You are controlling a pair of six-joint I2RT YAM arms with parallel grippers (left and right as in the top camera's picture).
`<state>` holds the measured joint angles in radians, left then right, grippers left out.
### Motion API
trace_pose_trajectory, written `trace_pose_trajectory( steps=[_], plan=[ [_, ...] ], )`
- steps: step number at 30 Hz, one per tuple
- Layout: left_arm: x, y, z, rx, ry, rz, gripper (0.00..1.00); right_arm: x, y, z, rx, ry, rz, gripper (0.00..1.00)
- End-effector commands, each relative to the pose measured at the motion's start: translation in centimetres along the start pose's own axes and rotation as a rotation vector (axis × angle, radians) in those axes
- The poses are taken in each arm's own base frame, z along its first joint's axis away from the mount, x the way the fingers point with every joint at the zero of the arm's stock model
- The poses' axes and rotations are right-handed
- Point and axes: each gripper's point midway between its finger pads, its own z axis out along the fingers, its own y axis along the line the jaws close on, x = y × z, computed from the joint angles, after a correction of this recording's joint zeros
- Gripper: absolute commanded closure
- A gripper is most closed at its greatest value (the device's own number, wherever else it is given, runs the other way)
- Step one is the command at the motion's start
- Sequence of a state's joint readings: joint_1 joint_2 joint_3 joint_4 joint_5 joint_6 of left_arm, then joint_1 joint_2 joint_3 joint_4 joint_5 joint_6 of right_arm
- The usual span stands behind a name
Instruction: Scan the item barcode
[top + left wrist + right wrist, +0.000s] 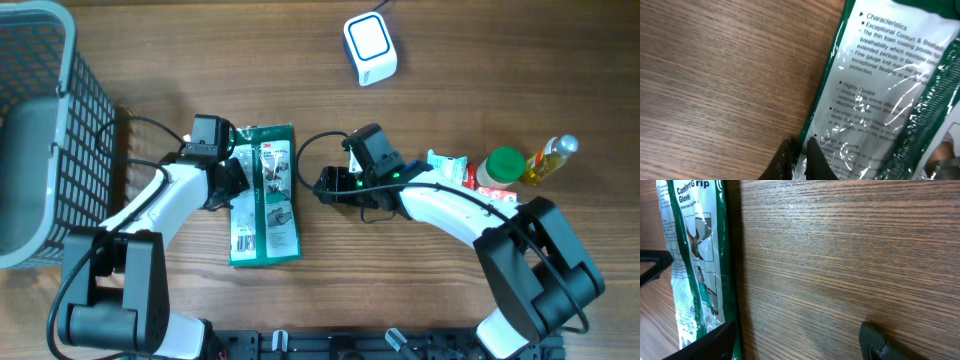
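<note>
The left pincer (228,182) is clamped together on the left long edge of the glove packet (268,215), about a third of the way down from its far end. In the left wrist view its dark fingertips (816,161) pinch the clear film at the packet's (875,90) border, just beside the printed text block.

The right pincer (322,185) stands apart, just right of the packet and level with the left one. In the right wrist view its (797,327) two fingers sit wide, with only bare wood between them. The left finger is close to the packet's (695,265) green right edge, but I cannot tell whether it touches.

The packet lies flat on the desk (450,60), left of centre. Its long axis runs far to near, leaning slightly so the near end sits a little further right. The end with the red logo points far and a white printed patch sits at the near left corner. Whether that patch carries the barcode is too small to tell. The printed face is up.

A white scanner (370,47) with a blue-rimmed top stands well apart at the far side, to the right of the packet, with open desk between them. A grey mesh basket (85,100) fills the far left. To the right, beside the right arm, lie a red-and-white pouch (450,166), a green-lidded jar (503,166) and a bottle of yellow liquid (550,158).
</note>
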<state>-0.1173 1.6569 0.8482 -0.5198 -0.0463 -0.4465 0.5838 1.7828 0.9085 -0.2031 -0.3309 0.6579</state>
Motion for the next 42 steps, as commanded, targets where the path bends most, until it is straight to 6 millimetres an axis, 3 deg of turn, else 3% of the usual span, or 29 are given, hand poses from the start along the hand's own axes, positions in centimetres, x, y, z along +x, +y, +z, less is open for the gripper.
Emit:
trace_pose_trajectory(
  steps=[1, 11, 16, 18, 21, 25, 29, 32, 36, 39, 42],
  plan=[
    [2.4, 0.2, 1.5, 0.015, 0.09, -0.003, 0.96, 1.4, -3.1, 0.9, 0.107, 0.022, 0.026, 0.3],
    [5.2, -3.1, 1.8, 0.091, 0.166, 0.083, 0.96, 3.7, -0.3, 0.8, -0.056, 0.152, 0.037, 0.32],
    [6.1, -4.8, 1.7, 0.106, 0.159, 0.148, 0.95, 5.9, -0.9, 1.5, -0.039, 0.187, 0.116, 0.32],
    [5.7, -4.8, 1.7, 0.091, 0.134, 0.157, 0.95, 6.2, -1.8, 1.7, -0.01, 0.176, 0.131, 0.32],
    [5.4, -4.4, 1.8, 0.067, 0.116, 0.157, 0.88, 6.4, -1.5, 1.7, -0.026, 0.186, 0.131, 0.32],
    [5.6, -4.1, 1.8, 0.057, 0.126, 0.158, 0.86, 8.2, -1.4, 1.8, -0.003, 0.239, 0.201, 0.36],
    [5.8, -4.2, 1.7, 0.066, 0.137, 0.157, 0.86, 9.6, 0.0, 2.2, -0.014, 0.26, 0.163, 0.38],
    [6.7, -4.7, 1.6, 0.101, 0.179, 0.155, 0.86, 9.0, 0.4, 2.5, -0.013, 0.22, 0.144, 0.5],
    [6.7, -4.8, 1.6, 0.103, 0.179, 0.156, 0.82, 6.4, -1.1, 2.8, 0.069, 0.076, 0.144, 0.72],
    [5.9, -5.4, 1.6, 0.127, 0.146, 0.161, 0.66, 5.6, -1.4, 2.9, 0.092, 0.031, 0.138, 0.76],
    [4.7, -6.0, 0.6, 0.154, 0.103, 0.155, 0.64, 4.7, -1.7, 2.9, 0.11, -0.018, 0.125, 0.77]
  ],
)
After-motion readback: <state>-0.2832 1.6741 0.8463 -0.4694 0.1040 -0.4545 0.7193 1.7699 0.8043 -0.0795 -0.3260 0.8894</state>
